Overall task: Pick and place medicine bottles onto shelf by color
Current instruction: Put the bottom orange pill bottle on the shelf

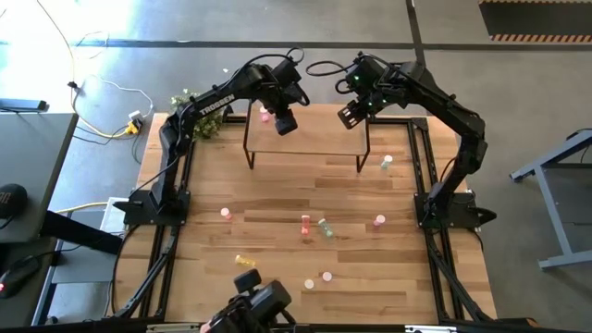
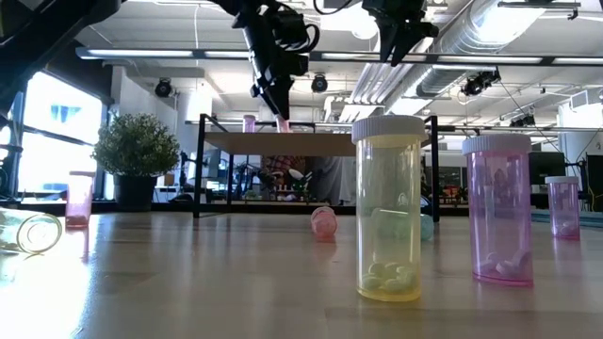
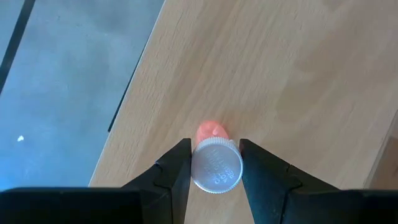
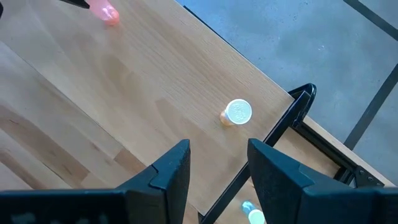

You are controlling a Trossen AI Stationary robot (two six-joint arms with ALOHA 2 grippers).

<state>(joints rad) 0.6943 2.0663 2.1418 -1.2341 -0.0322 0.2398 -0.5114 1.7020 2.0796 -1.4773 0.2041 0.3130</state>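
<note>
We're watching the left gripper (image 3: 215,163) hang over the left end of the shelf (image 1: 314,139), its fingers sitting either side of a pink bottle (image 3: 213,158) by the white cap; from the left wrist view they look pressed on it, and the bottle seems to stand on the shelf board, close to that board's edge. That edge is our first worry: if the fingers part unevenly or the arm drags sideways as it lifts, the bottle can tip and roll off to the floor. In the low view another pink bottle (image 2: 249,122) stands just beside it on the shelf, so a wide swing of the fingers could knock that one too.

The right gripper (image 4: 217,163) hovers with its fingers apart and nothing between them above the shelf's right end, where an orange bottle (image 4: 236,113) stands near the black leg; coming down carelessly there could topple it.

Down on the tabletop (image 1: 277,194), the rest wait scattered: a yellow bottle (image 2: 388,207) and a pink one (image 2: 500,209) upright near the low camera, another lying on its side (image 2: 26,232). The lying ones will roll under a poor pinch, and we judge most of the sorting is not yet done
</note>
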